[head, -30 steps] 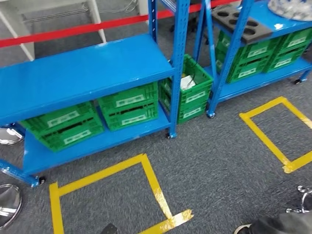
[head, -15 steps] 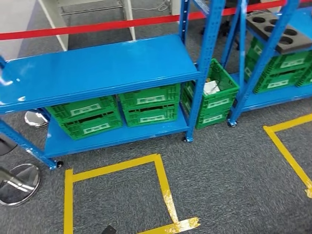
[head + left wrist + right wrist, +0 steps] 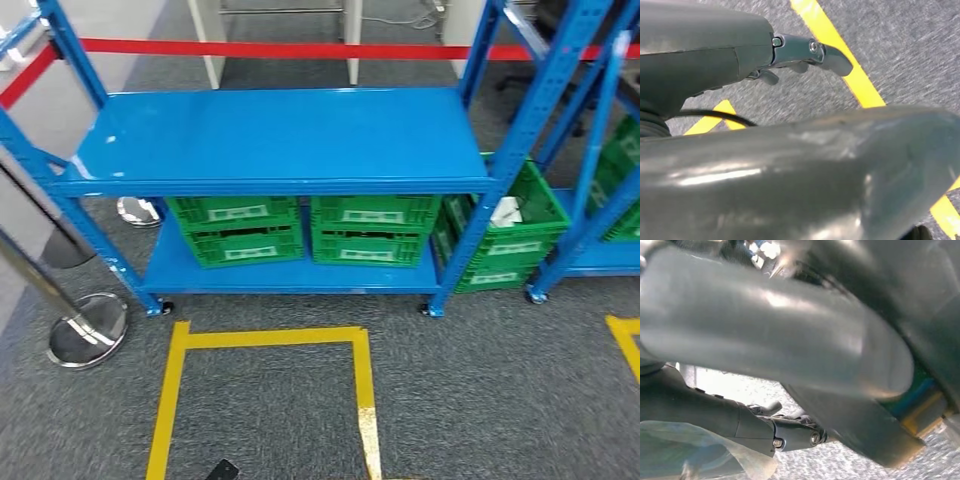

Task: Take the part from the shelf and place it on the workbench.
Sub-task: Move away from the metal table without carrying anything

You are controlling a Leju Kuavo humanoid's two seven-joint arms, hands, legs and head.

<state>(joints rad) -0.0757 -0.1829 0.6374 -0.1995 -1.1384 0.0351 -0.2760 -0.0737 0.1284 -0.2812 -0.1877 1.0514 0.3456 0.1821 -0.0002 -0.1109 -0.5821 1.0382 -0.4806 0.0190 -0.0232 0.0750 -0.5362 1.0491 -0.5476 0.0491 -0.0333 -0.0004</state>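
Head view looked down on a blue steel shelf rack (image 3: 287, 135) with a bare top board, standing behind a square of yellow floor tape (image 3: 362, 375) on the grey carpet. I judged I was in the approach step, walking between shelf and workbench; no workbench showed.

My left hand (image 3: 715, 65) hung over the carpet with its fingers (image 3: 810, 49) stretched out and nothing in them. Against the dark fingers (image 3: 791, 435) of my right hand (image 3: 753, 340) lay a clear crinkled plastic film (image 3: 696, 450). I could not tell whether they gripped it, or whether it wrapped the part. I could not pick out the part for certain.

Four green slatted plastic crates (image 3: 234, 228) sat in two side-by-side stacks on the lower board, their contents hidden. Another green crate (image 3: 528, 190), just beside the rack's right post, held a white object (image 3: 506, 210), possibly the part. Next I needed to square up to the tape and raise a hand.
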